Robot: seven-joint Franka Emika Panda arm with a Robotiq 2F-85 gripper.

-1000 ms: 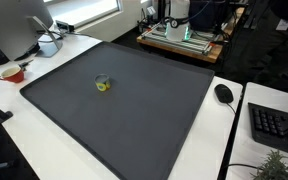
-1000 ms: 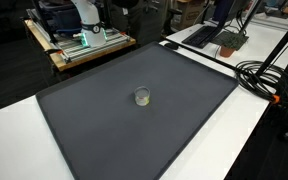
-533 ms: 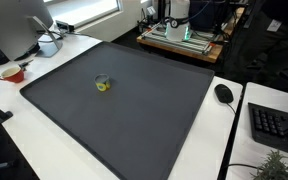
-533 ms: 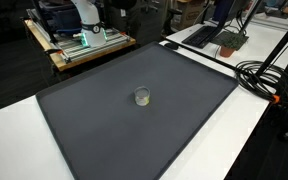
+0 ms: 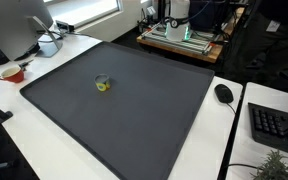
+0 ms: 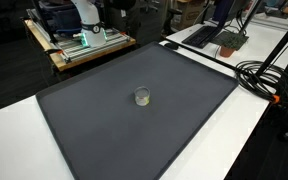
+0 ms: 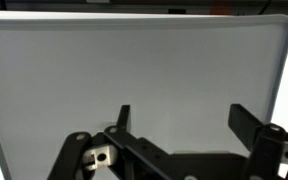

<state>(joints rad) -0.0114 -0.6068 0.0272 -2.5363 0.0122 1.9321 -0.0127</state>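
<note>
Gripper (image 7: 179, 112) is hanging wide open, gripping nothing, above mat (image 7: 134, 60); cup (image 5: 103, 84) is sitting beyond its wrist view, so its bearing cannot be told.

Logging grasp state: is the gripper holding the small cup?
No, in the wrist view the gripper stands open over bare mat, and the small cup sits alone on the mat in an exterior view.

end effector (image 7: 182, 125) | lower edge of wrist view | fingers (image 7: 124, 118) spread wide apart, tips pointing up-frame | nothing held between them
</note>
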